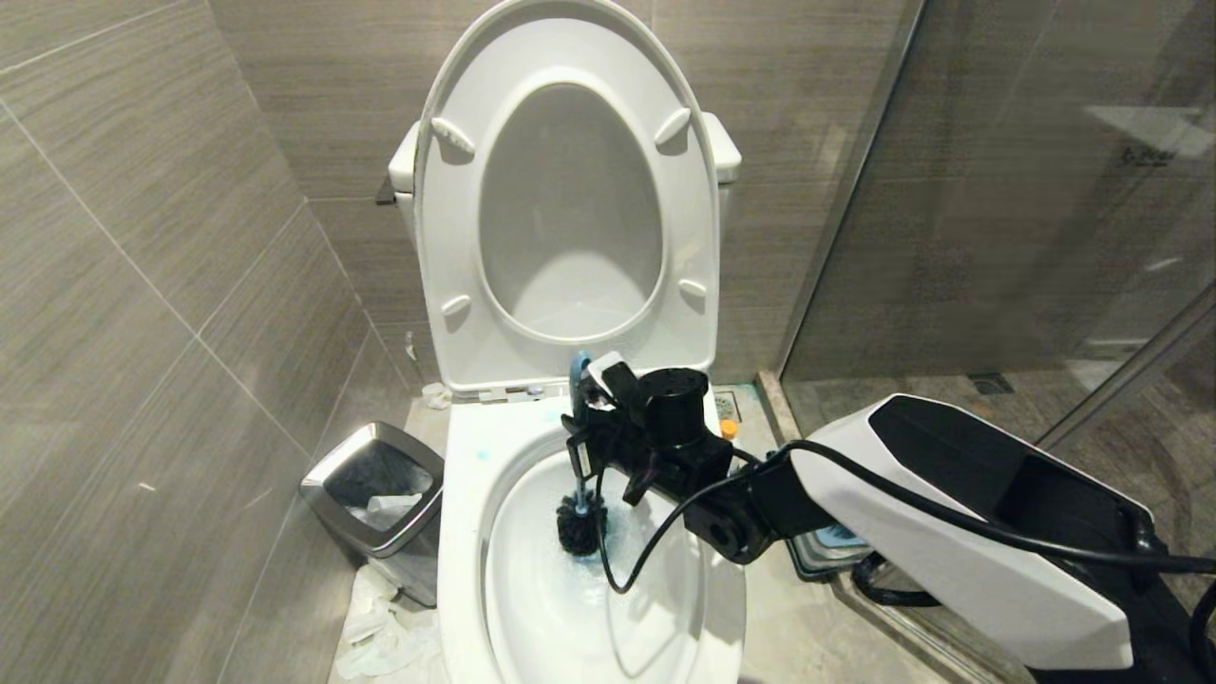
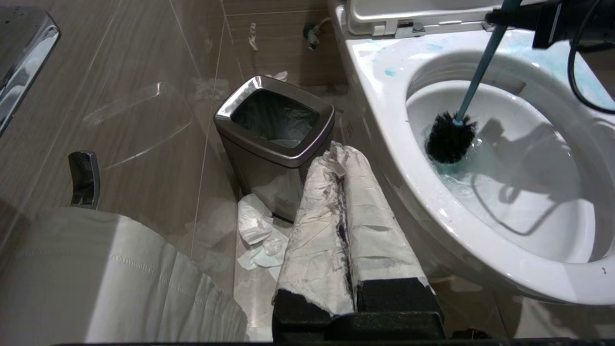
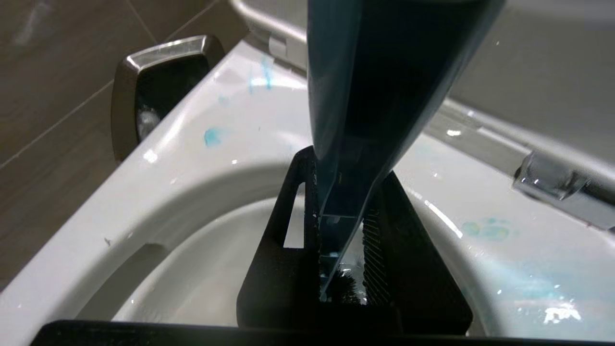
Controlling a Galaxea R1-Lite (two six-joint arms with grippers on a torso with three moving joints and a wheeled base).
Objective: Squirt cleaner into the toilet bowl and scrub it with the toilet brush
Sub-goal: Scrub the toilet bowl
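Note:
The toilet bowl [image 1: 463, 532] stands open below me, with blue smears on its rim [image 3: 192, 144] and blue-tinted water inside. My right gripper [image 1: 581, 432] hangs over the back of the bowl, shut on the blue-grey handle [image 3: 375, 72] of the toilet brush. Its black bristle head [image 1: 580, 525] sits in the water against the bowl's left wall [image 2: 449, 139]. My left gripper [image 2: 342, 161], its fingers wrapped in white, is shut and empty, low beside the bowl's left side. Of the cleaner only an orange cap [image 1: 729, 429] shows, on the floor behind my right wrist.
The seat and lid [image 1: 570, 57] stand raised against the tank. A silver-rimmed waste bin [image 1: 404, 442] sits left of the toilet with crumpled tissue [image 1: 380, 627] on the floor by it. A glass shower partition [image 1: 997, 190] closes the right side. Tiled walls are close on the left.

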